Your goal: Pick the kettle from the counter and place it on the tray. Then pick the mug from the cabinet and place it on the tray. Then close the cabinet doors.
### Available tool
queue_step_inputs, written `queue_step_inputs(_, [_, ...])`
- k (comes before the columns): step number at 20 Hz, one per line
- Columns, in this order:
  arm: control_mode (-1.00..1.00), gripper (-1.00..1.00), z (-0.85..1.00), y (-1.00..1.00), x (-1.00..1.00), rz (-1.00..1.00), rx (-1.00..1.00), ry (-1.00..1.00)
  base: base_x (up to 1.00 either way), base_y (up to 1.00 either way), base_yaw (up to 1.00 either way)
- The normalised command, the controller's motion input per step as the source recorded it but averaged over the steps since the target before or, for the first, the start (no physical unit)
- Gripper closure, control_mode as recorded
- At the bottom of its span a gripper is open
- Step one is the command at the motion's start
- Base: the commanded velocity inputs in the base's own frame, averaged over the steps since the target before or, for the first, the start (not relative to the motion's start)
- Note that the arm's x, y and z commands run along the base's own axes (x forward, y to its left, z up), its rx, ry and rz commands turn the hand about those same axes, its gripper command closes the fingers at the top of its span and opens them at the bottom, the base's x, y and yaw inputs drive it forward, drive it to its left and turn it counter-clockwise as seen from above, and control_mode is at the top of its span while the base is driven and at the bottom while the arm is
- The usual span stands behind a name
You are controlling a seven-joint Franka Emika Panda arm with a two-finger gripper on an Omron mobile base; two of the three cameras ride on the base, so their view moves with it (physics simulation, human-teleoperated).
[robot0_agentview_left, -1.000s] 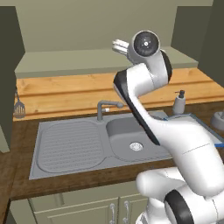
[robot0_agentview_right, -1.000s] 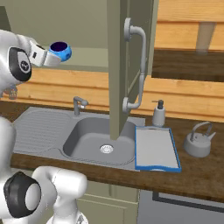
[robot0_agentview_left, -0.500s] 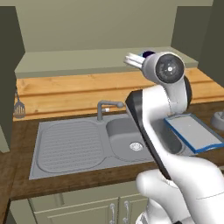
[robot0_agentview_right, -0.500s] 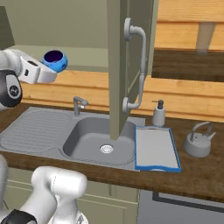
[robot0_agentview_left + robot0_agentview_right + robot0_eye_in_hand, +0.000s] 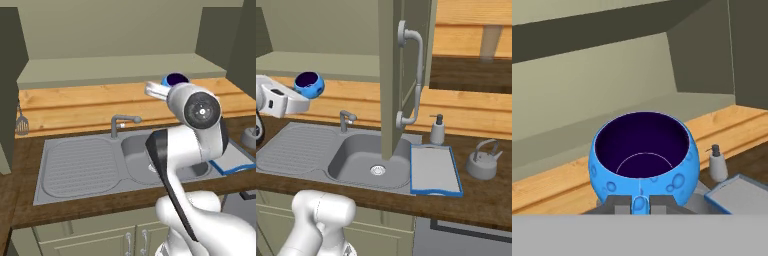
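Gripper [image 5: 640, 205] is pinched shut on the small handle of the mug [image 5: 643, 156], the two fingertips clamped on either side of it, and the blue mug rides upright just ahead of them with its dark inside facing up. From the right base camera the mug [image 5: 309, 84] hangs in the air at the end of the white hand, clear of the cabinet shelf [image 5: 120, 69] behind it and high above the sink [image 5: 370, 160] and the counter [image 5: 483, 200]. Well off to the side of the hand lies the tray [image 5: 434, 168], bare, with the soap bottle [image 5: 437, 131] just behind it and the kettle [image 5: 484, 161] standing on the counter beyond its far edge, not on the tray. One cabinet door [image 5: 392, 75] hangs open between the hand and the tray. Judgement: the mug transfer is the step in hand. Next move calls for carrying the mug sideways past the open door's edge and handle [image 5: 414, 77], then lowering it level onto the tray's flat area.
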Motion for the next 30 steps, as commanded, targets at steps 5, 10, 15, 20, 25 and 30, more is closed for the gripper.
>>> queue_step_inputs(5, [-1.00,1.00,-0.09,0.02,-0.43,0.01,-0.03,-0.08,0.00,0.00,0.00])
queue_step_inputs(10, [1.00,1.00,-0.02,0.00,-0.11,0.00,0.00,-0.04,-0.64,-0.08,0.00])
queue_step_inputs(15, [1.00,1.00,0.00,0.00,0.00,0.00,0.00,0.00,-0.83,-0.27,0.00])
queue_step_inputs(20, [1.00,1.00,0.00,0.00,0.00,0.00,0.00,0.00,-0.49,-0.77,-0.01])
queue_step_inputs(25, [1.00,1.00,0.00,0.00,0.00,0.00,0.00,0.00,-0.40,-1.00,-0.09])
queue_step_inputs(30, [1.00,1.00,0.00,0.00,0.00,0.00,0.00,0.00,-0.58,-1.00,-0.08])
